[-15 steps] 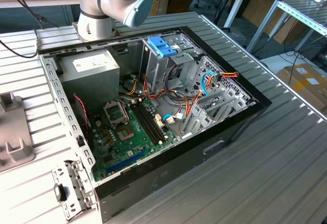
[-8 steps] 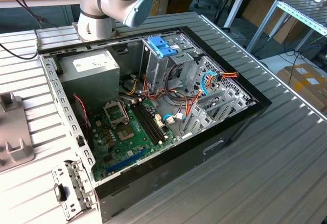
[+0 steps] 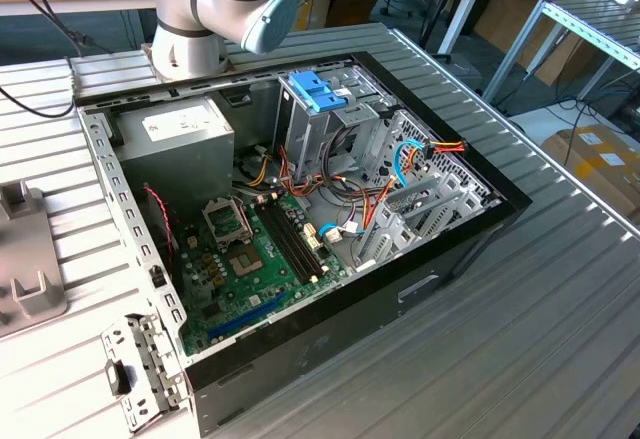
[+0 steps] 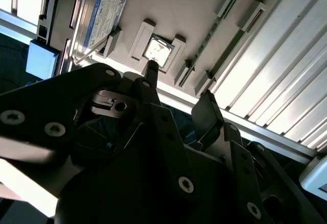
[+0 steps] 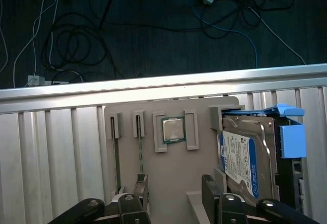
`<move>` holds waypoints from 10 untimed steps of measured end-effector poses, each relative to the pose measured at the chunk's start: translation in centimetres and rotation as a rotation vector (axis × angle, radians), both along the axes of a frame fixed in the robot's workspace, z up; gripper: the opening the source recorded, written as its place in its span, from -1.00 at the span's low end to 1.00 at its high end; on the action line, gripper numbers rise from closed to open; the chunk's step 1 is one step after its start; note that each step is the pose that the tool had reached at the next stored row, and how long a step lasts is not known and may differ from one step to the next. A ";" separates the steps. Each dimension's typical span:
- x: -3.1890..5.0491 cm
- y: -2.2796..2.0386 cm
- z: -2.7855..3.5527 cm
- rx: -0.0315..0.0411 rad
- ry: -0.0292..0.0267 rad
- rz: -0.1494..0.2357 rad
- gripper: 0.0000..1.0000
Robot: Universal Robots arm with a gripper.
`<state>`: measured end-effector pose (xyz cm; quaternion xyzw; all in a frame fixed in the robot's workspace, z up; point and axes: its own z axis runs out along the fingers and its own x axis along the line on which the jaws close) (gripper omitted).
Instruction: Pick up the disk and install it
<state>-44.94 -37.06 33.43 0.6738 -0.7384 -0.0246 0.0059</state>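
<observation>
The ribbed metal worktop (image 3: 540, 339) carries an open computer case (image 3: 330, 344), lying on its side with the motherboard (image 3: 240, 269) facing up. The grey power supply (image 3: 175, 134) sits in the corner near the arm (image 3: 220, 9). A blue plastic piece with two tabs (image 3: 318, 89) sits on top of the drive cage. Around the case the worktop has free room on the exterior view's right, and a second metal bench stands well apart behind it.

In the first wrist view a flat grey holder plate (image 5: 176, 165) lies on the worktop close to its edge rail (image 5: 153, 83). Beyond the rail there is only the dark floor (image 5: 127, 30) with loose cables.

The disk (image 5: 263, 147) lies flat at one end of this plate, label side up, with its light-blue bracket (image 5: 291, 141) along the outer side. Small grey blocks of the plate stand against its corner. The side of the disk toward the plate's middle has open plate next to it.

The tool (image 5: 175, 180) is above the plate's middle, just beside the disk. Its two black fingers (image 5: 208, 183) stand clearly apart with bare plate between them, so it is open and holds nothing. No contact with the disk can be seen.

A square processor chip (image 5: 173, 130) rests in a frame between the disk and two narrow slots (image 5: 115, 150).
</observation>
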 end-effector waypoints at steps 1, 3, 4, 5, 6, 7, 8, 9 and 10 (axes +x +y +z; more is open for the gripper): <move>0.00 0.01 -0.02 0.0000 -0.0001 0.000 0.09; -0.01 0.07 -0.03 -0.0001 -0.0001 0.000 0.09; 0.00 0.09 -0.03 -0.0001 0.0000 0.000 0.09; 0.00 0.12 -0.02 0.0000 0.0002 0.000 0.09; 0.00 0.23 -0.02 0.0000 0.0001 0.000 0.09; 0.00 0.37 -0.02 0.0000 0.0001 0.000 0.09; 0.00 0.56 -0.02 -0.0001 0.0002 0.000 0.09; 0.00 0.81 -0.02 -0.0001 0.0001 0.000 0.09; 0.00 1.10 -0.03 0.0000 0.0000 0.000 0.09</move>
